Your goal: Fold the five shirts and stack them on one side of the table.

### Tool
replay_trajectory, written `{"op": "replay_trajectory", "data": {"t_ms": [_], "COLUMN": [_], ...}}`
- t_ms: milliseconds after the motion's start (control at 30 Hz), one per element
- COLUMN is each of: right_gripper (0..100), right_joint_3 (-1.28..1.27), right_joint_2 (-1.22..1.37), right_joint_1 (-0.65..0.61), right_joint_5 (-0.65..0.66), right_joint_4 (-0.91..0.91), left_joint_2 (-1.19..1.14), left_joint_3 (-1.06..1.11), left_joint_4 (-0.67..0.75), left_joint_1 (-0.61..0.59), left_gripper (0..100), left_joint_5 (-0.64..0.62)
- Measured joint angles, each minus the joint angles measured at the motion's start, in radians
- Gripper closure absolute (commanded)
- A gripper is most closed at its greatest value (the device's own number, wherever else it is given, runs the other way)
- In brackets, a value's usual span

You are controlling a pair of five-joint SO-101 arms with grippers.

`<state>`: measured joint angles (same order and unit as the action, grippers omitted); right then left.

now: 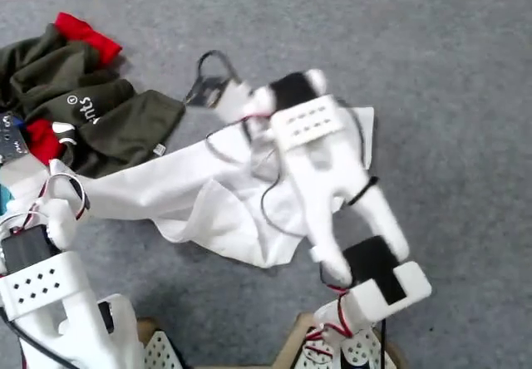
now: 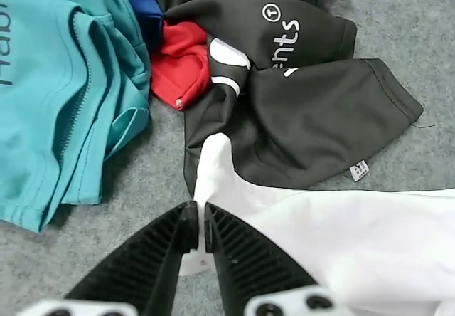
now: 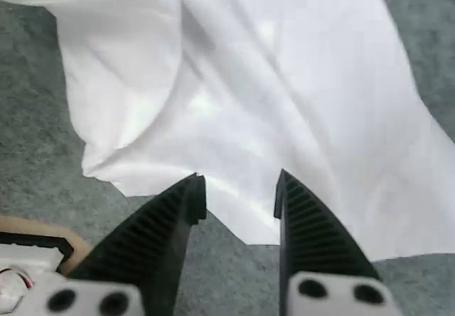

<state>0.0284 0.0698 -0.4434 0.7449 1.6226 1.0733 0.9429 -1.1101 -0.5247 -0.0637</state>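
So the left gripper (image 2: 197,225) is pinched tight on a corner of the white shirt (image 1: 218,196), over at the left edge of the high view. The shirt stretches from there across the middle of the grey table (image 1: 453,95), pretty rumpled. The right gripper (image 3: 238,188) hangs over the shirt's edge with its jaws spread, gripping nothing. Upper left of the high view there's a messy heap, with a dark shirt (image 1: 112,120) touching the white one and a red shirt (image 1: 85,36) poking out of it. The left wrist view also shows a teal shirt (image 2: 57,95) and a bit of a blue shirt (image 2: 146,6) beside them.
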Motion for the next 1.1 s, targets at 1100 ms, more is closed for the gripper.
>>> {"op": "replay_trajectory", "data": {"t_ms": [1100], "right_gripper": [94.8], "right_joint_3": [-0.193], "right_joint_2": [0.095], "right_joint_1": [-0.230], "right_joint_5": [-0.120], "right_joint_4": [-0.273], "left_joint_2": [0.000], "left_joint_3": [0.008], "left_joint_4": [0.000], "left_joint_1": [-0.063], "left_gripper": [97], "left_joint_5": [0.000]}}
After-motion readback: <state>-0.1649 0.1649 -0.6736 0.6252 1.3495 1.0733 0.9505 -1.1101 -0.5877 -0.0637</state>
